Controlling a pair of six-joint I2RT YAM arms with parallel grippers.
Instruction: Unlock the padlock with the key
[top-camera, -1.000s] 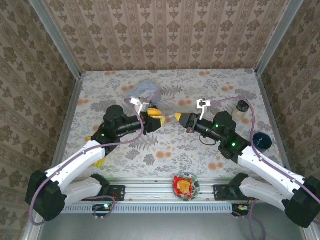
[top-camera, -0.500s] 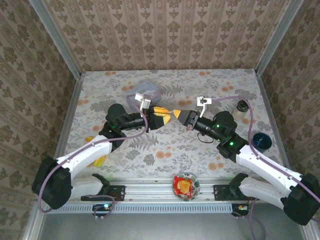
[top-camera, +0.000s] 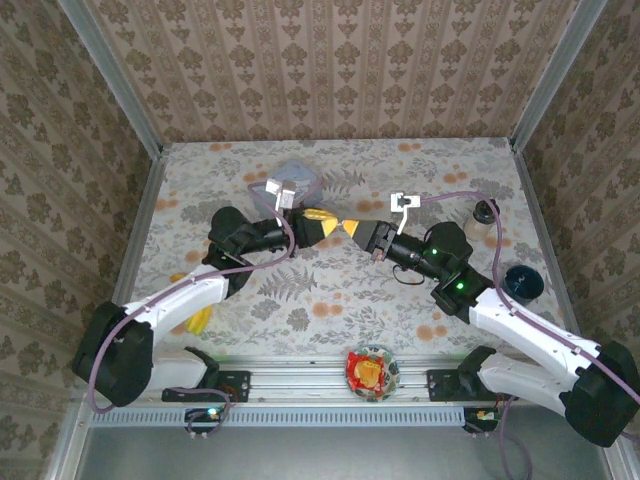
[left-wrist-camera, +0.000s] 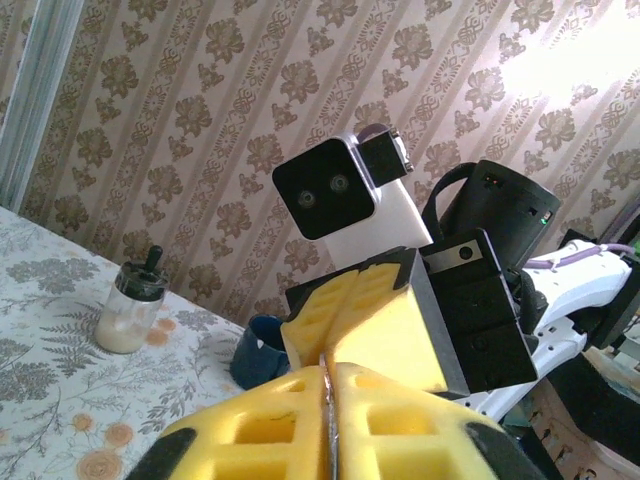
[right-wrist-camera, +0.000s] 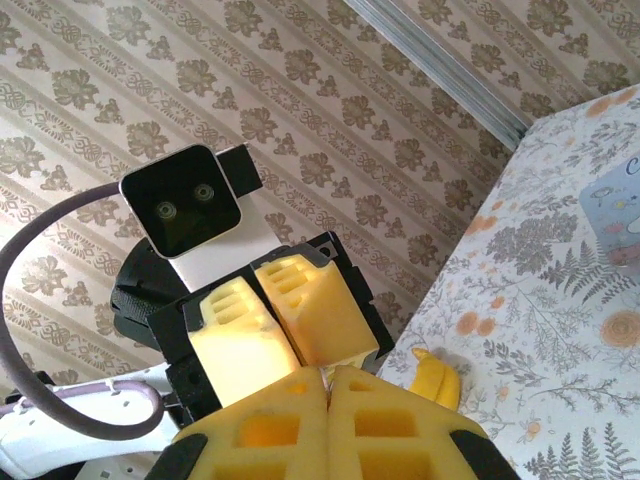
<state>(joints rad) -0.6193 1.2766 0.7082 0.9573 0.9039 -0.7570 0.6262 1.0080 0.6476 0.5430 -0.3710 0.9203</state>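
Grippers meet tip to tip
The left gripper (top-camera: 328, 229) draws its jaws together from a spread stance and reaches farther right over the table (top-camera: 330, 300). The right gripper (top-camera: 356, 231) shifts left and up. The gap between them closes, and their tips now nearly touch.

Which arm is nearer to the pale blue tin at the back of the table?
Left. The left gripper lies just in front of the pale blue tin, slightly right; the right gripper meets it tip to tip, farther right.
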